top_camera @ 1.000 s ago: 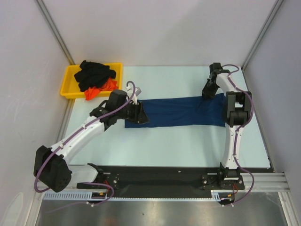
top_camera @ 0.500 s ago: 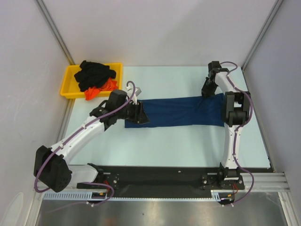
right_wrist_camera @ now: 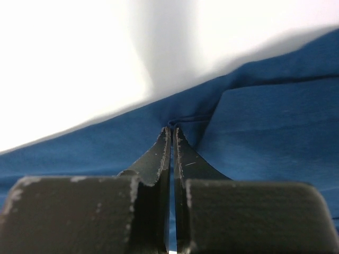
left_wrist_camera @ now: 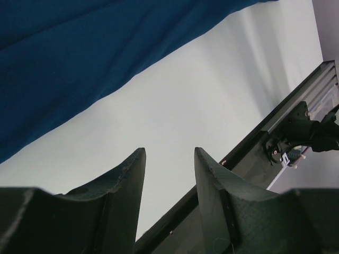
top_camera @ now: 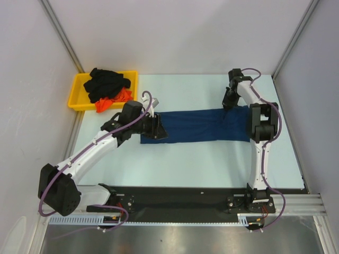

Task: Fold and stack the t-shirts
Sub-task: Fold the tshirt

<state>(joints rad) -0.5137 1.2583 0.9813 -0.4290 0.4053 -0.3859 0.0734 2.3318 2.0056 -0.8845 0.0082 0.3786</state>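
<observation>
A navy t-shirt (top_camera: 201,124) lies folded into a long strip across the middle of the table. My left gripper (top_camera: 159,129) sits at the strip's left end. In the left wrist view it (left_wrist_camera: 169,153) is open over bare table, with the navy t-shirt (left_wrist_camera: 63,63) just beyond its tips. My right gripper (top_camera: 226,103) is at the strip's far edge, a good way in from the right end. In the right wrist view it (right_wrist_camera: 172,128) is shut, with a small pucker of the navy t-shirt (right_wrist_camera: 265,132) pinched at its tips. Black (top_camera: 106,82) and orange-red (top_camera: 122,96) t-shirts lie heaped in the tray.
The yellow plastic tray (top_camera: 77,92) stands at the back left corner of the table. White walls close in on both sides. A black rail (top_camera: 180,198) with the arm bases runs along the near edge.
My right gripper has slid left along the shirt's far edge and its fingers have closed together. The left arm has not moved.
</observation>
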